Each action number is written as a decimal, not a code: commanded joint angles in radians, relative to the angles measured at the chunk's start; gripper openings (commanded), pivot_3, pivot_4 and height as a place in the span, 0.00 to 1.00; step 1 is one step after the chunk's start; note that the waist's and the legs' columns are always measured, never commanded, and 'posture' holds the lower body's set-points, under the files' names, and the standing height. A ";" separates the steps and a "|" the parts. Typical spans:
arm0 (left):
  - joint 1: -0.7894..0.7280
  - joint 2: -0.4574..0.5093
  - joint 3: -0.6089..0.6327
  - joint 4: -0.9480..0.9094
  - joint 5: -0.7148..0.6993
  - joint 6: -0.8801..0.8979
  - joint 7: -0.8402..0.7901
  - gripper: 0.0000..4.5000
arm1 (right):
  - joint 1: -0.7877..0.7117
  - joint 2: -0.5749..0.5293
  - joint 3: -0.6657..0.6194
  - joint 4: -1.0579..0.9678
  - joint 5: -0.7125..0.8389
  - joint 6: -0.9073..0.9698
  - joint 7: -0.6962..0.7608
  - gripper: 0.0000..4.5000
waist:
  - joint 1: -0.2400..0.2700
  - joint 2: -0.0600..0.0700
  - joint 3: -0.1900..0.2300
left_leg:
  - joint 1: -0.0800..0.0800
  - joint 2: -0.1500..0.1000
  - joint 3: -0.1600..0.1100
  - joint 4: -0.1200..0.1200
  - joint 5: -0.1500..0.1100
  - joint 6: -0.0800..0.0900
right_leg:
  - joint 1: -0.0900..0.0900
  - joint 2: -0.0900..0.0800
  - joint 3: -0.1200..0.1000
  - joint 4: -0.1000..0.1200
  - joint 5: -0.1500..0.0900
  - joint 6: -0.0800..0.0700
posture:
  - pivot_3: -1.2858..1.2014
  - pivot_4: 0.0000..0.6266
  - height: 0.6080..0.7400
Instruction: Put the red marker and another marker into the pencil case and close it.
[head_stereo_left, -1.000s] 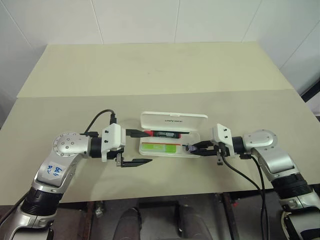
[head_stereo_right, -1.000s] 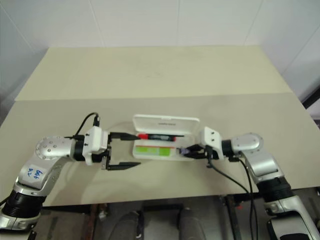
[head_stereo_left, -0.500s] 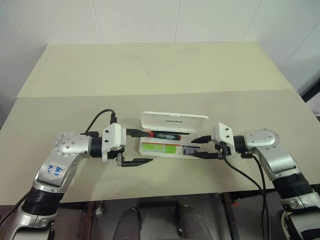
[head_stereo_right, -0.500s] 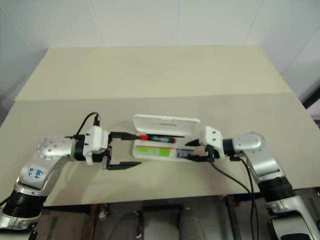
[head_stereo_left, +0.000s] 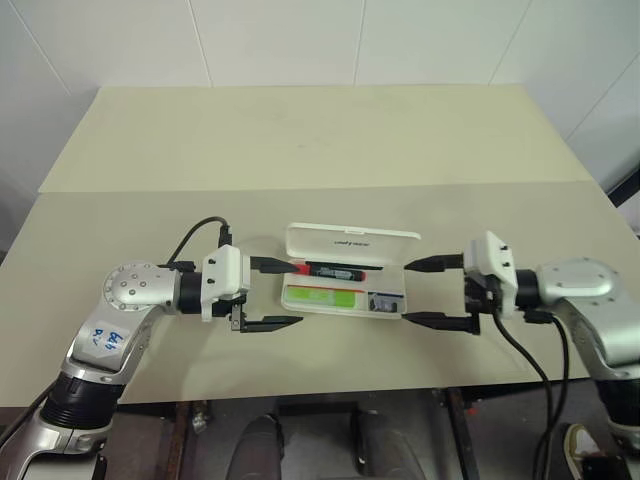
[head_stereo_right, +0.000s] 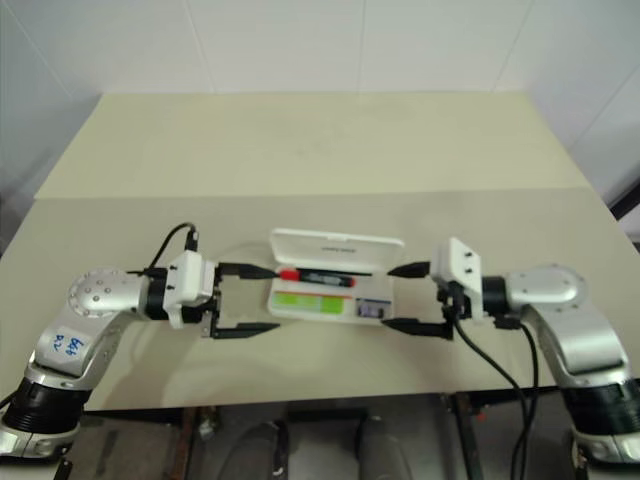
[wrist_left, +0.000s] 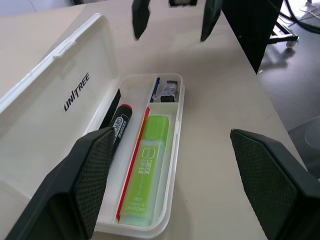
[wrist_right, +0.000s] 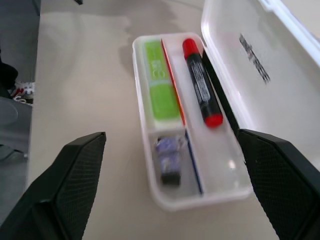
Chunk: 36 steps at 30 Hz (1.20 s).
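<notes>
Drawn back from the end of the pencil case (head_stereo_left: 345, 283) and spread wide since a second ago, when pinched shut over a small purple-grey block: the right gripper (head_stereo_left: 437, 292), now empty and just clear of the case's right end. Left behind in the small end compartment, the purple-grey block (wrist_right: 167, 153). Unmoved at the case's left end, the left gripper (head_stereo_left: 277, 294), fingers wide apart and holding nothing, the upper fingertip close by the red tip of the red marker (wrist_right: 201, 82). Laid in the long rear channel next to the hinge, that red marker; in the front channel beside it, divided off by a thin red line, the lime-green highlighter (wrist_left: 146, 168). Both markers home, lid (wrist_left: 52, 112) standing open at the back of the case. Likely light, stiff and slick, this thin plastic box, prone to sliding under a sideways push; best taken at the lid's free long edge and folded forward over the tray, with the other gripper steadying the base until the latch clicks.
</notes>
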 joint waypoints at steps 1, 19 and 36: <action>0.010 0.009 0.040 -0.019 -0.024 -0.005 -0.001 0.88 | 0.072 -0.039 -0.116 -0.101 0.061 0.048 -0.036 0.99 | 0.000 0.000 0.000 | 0.000 0.000 0.000 0.000 0.000 0.000 | 0.000 0.000 0.000 0.000 -0.001 -0.001 | 0.52 0.24 1.00; 0.008 0.012 0.125 0.046 -0.099 0.004 -0.048 0.21 | 0.192 0.027 -0.232 -0.192 0.088 -0.012 -0.196 1.00 | -0.003 0.000 0.000 | 0.000 0.000 0.000 0.000 0.000 0.000 | 0.000 0.000 0.000 -0.001 -0.001 -0.003 | 0.52 0.24 1.00; -0.039 -0.003 0.226 0.218 0.012 0.007 0.177 0.01 | 0.186 0.034 -0.198 -0.162 0.073 -0.043 -0.215 1.00 | -0.002 0.000 0.000 | 0.000 0.000 0.000 0.000 0.000 0.000 | 0.000 0.000 0.000 -0.002 -0.001 -0.002 | 0.52 0.24 1.00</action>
